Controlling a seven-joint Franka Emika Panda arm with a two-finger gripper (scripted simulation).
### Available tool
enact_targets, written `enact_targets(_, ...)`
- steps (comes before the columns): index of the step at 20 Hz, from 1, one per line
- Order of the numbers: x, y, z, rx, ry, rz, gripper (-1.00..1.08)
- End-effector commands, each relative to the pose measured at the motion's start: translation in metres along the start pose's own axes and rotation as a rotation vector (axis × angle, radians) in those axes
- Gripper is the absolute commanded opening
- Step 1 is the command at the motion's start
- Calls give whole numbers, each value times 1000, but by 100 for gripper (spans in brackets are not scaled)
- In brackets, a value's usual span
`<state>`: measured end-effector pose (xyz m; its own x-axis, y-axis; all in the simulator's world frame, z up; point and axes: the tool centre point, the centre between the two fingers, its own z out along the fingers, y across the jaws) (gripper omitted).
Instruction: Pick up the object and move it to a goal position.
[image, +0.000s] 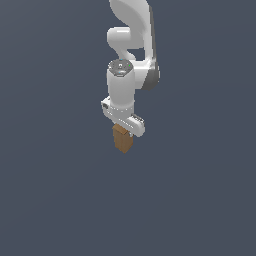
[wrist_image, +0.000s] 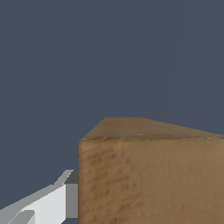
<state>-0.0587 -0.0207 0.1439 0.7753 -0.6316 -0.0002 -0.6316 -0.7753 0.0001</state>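
The white gripper (image: 125, 131) was clamped on the little wooden block (image: 122, 140), which hung below it.

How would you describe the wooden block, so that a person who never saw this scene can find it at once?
Find the white robot arm hanging from the top of the exterior view against the plain dark grey background. Directly under its white gripper sits the wooden block. It is the only brown thing in view, tall, narrower than the gripper, with faint grain.
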Motion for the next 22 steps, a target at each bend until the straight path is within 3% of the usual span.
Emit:
enact_targets(1,0,0,1,0,0,0,-100)
enact_targets(13,2,-6,-5,12,17,4,-100)
enact_targets(22,20,-49,-55,108,153,33,-100)
